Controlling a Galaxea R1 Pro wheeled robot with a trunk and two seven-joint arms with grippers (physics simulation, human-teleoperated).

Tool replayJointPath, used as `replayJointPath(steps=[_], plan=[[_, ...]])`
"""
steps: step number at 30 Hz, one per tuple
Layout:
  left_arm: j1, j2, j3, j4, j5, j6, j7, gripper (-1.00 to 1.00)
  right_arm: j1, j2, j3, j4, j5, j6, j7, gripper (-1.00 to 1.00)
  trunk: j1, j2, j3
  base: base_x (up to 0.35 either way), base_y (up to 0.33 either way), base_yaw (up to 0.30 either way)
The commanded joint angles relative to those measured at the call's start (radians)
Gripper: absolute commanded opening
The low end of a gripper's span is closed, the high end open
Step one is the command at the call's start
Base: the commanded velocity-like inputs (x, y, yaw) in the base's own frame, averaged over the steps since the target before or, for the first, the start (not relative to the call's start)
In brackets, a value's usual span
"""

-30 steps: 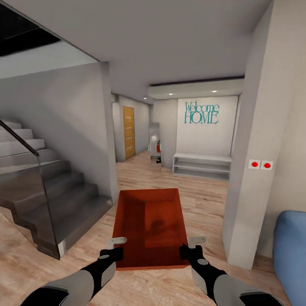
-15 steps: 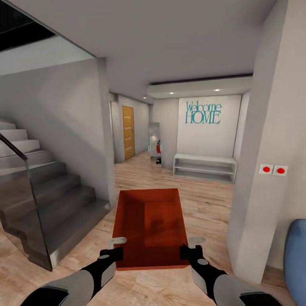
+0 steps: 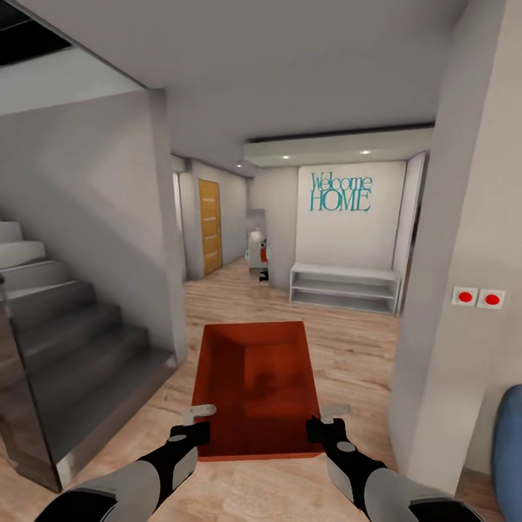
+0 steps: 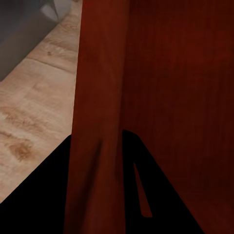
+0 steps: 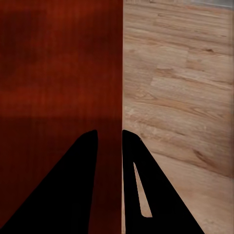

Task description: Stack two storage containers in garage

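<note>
- Storage container (image 3: 255,388): orange-red, open-topped, carried low in front of the trunk over the wood plank floor (image 3: 348,348), well clear of it.
- Left gripper (image 3: 190,426): clenched on the container's near left wall, one finger inside and one outside in the left wrist view (image 4: 100,161).
- Right gripper (image 3: 325,428): likewise grasping the near right wall, fingers straddling the wall edge (image 5: 119,146).
- Still in the hallway, not yet in the garage; orange-wood door (image 3: 209,225) far ahead on the left, staircase (image 3: 65,348) to the left, white pillar (image 3: 449,290) close on the right.
- Risk, as a judgement: both grips at the near end only, so far end likely to sag or slip on a jolt.
- Further risk: clipping the pillar or stair corner while turning, twisting the container out of one grip.
- White shelf unit (image 3: 344,286) beneath the "Welcome HOME" lettering (image 3: 341,192) straight ahead; needs steering round.
</note>
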Motion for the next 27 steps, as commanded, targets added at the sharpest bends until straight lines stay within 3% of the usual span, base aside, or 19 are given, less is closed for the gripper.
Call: replayJointPath(steps=[1, 27], plan=[[-0.001, 0.013, 0.044, 0.003, 0.017, -0.003, 0.006, -1.0, -0.002, 0.0, -0.044, -0.002, 0.012, -0.029, -0.007, -1.0, 0.001, -0.001, -0.002, 0.324, 0.0, -0.012], [-0.001, 0.013, 0.043, 0.003, 0.017, -0.004, 0.006, -1.0, -0.002, -0.001, -0.044, -0.002, 0.004, -0.029, -0.007, -1.0, 0.001, -0.001, -0.002, 0.324, 0.0, -0.001]])
